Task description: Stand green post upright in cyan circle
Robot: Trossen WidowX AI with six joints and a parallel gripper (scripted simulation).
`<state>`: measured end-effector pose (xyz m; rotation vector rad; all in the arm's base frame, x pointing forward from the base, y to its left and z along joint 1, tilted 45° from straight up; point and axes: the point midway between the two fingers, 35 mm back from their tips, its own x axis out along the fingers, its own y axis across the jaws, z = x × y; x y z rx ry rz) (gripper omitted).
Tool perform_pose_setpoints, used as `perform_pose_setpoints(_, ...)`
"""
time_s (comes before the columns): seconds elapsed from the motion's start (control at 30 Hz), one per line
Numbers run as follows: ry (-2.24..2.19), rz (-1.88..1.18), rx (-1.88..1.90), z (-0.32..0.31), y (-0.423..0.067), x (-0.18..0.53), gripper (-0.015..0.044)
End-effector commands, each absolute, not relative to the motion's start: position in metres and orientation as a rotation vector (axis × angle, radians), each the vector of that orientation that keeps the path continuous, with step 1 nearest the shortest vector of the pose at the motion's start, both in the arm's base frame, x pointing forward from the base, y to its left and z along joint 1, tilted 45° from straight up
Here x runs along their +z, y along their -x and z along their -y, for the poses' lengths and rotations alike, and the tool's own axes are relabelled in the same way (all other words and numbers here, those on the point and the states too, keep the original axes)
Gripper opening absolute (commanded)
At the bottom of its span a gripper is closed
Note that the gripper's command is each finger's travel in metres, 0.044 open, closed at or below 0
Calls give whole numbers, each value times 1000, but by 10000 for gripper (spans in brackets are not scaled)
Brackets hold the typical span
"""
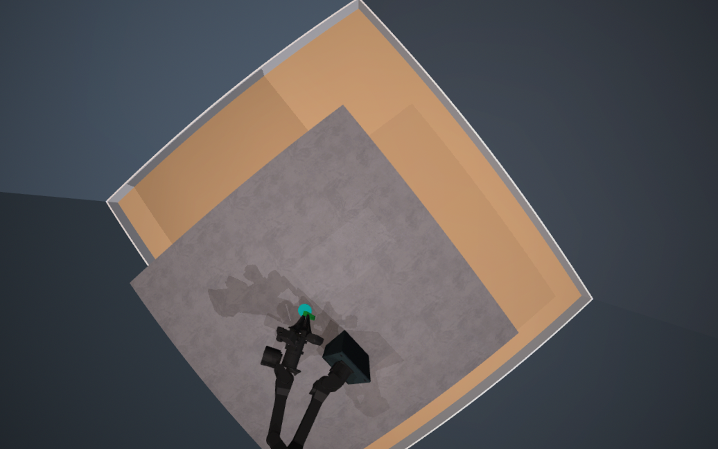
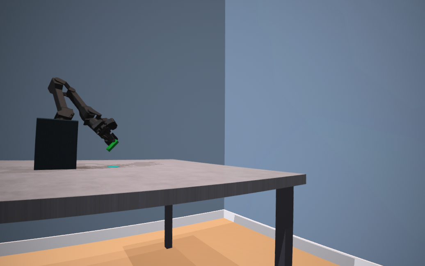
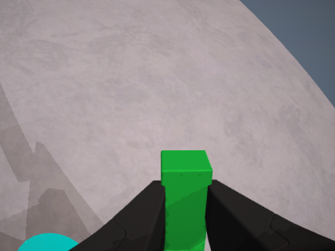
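Note:
The green post (image 1: 309, 316) (image 2: 112, 145) (image 3: 186, 209) is held in the air above the table, tilted at roughly half between flat and upright in the exterior view. My gripper (image 1: 305, 316) (image 2: 112, 141) (image 3: 184, 191) is shut on it, with a finger on each side in the wrist view. The cyan circle (image 1: 303, 309) (image 2: 113, 166) (image 3: 50, 243) lies flat on the table below the post. In the wrist view only its upper part shows, at the lower left edge. The post's far end is out of the wrist view.
The grey table (image 1: 338, 211) (image 2: 188, 178) (image 3: 136, 77) bears a dark box-shaped pedestal (image 1: 346, 357) (image 2: 55, 144) that carries the arm's base, close to the circle. The arm's shadows fall across the table around the circle. The table's edge shows at the upper right of the wrist view.

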<state>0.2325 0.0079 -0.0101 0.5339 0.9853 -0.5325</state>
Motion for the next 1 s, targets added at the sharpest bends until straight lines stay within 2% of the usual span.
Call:
perform_pose_setpoints(0.0,-540,-957,-541,-8,-232,-9,23)
perform_pose_setpoints(0.97,-612,-753,-573,-10,-232,2,23)
